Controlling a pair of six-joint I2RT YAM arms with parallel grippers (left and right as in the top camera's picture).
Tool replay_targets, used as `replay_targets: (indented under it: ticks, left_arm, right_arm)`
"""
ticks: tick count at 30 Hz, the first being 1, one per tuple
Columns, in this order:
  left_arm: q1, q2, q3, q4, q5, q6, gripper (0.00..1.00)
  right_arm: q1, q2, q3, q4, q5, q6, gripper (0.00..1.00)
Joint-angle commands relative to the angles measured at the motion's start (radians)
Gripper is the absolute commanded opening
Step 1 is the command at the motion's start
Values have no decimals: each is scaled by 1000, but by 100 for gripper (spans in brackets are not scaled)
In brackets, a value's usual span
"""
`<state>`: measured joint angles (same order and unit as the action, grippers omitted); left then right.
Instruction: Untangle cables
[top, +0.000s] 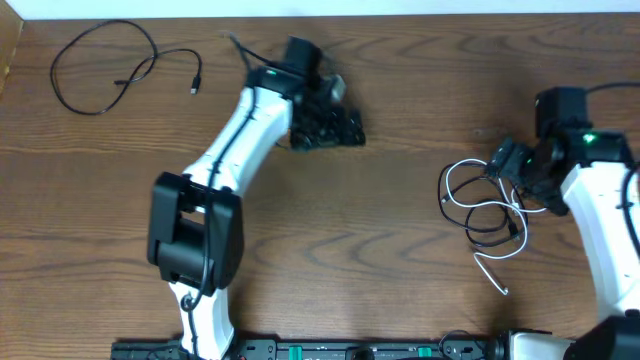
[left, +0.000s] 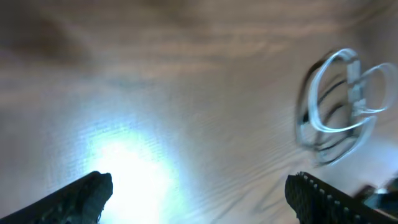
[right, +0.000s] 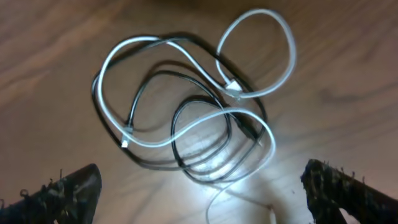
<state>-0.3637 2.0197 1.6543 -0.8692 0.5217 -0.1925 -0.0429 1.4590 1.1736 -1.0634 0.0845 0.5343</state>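
So the right end effector (right: 202, 193) hovers right above what's left of the tangle, fingers spread wide with nothing in them. Under it the white cable (right: 140, 40) and a black cable (right: 175, 137) lie looped through each other on the desk (top: 400, 290), over on the right side. Further across, the left end effector (left: 199, 199) is wide and empty too, sitting over bare wood toward the back, well apart from the knot. Way off in the far left corner the second black cable (top: 172, 54) lies on its own, so I'd say one of three is sorted. The step in hand looks like picking the next strand. The next move probably wants a pinch on the white loop that sticks out, drawn away from the black one, maybe with the left pinning the black.
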Motion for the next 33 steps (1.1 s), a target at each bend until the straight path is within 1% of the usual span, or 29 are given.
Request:
replay_targets:
  ticks: [1, 4, 5, 6, 8, 9, 12, 15, 16, 19, 21, 23, 24, 25, 29, 32, 33]
  left_arm:
    - [-15, 6, -14, -68, -240, -106, 94]
    - [13, 5, -14, -141, -245, -119, 94]
    - [26, 5, -14, -171, -242, -118, 95]
    - [40, 5, -14, -198, -243, -108, 95]
    - [63, 5, -14, -233, -243, -72, 95]
    - [72, 5, -14, -245, -244, -65, 95]
    - [98, 5, -14, -264, -247, -63, 95]
    - [115, 5, -14, -264, -259, -64, 95]
    - [119, 5, -14, -264, -274, -64, 95]
    - [134, 5, -14, -267, -307, -66, 95]
    - [152, 5, -14, -267, -306, -88, 95]
    - [171, 5, -14, -267, -306, -109, 96]
    - [182, 5, -14, -266, -306, -109, 99]
    - [191, 5, -14, -266, -306, -109, 100]
    - [217, 5, -14, -272, -306, -109, 99]
    - [222, 5, -14, -275, -306, -109, 99]
    - [222, 5, -14, -275, -306, -109, 99]
  right_arm:
    - [-3, -5, -113, 93, -110, -52, 99]
    - [-1, -3, -190, 208, -276, -135, 98]
    - [1, -3, -213, 243, -316, -155, 96]
    - [4, -2, -236, 269, -332, -166, 92]
    - [10, 0, -275, 307, -330, -165, 81]
    - [13, 2, -299, 332, -330, -165, 79]
    - [19, 2, -362, 417, -327, -145, 77]
    - [19, 2, -426, 501, -304, -41, 70]
    - [19, 2, -445, 527, -304, -27, 68]
    - [21, 5, -480, 579, -299, -22, 63]
    - [24, 14, -482, 586, -289, -22, 60]
    - [32, 29, -482, 595, -280, -23, 58]
    - [39, 41, -481, 601, -271, -23, 59]
    - [46, 59, -480, 602, -261, -23, 59]
    - [69, 143, -451, 589, -248, -39, 63]
    - [73, 207, -420, 584, -248, -42, 64]
    - [73, 227, -409, 584, -248, -42, 62]
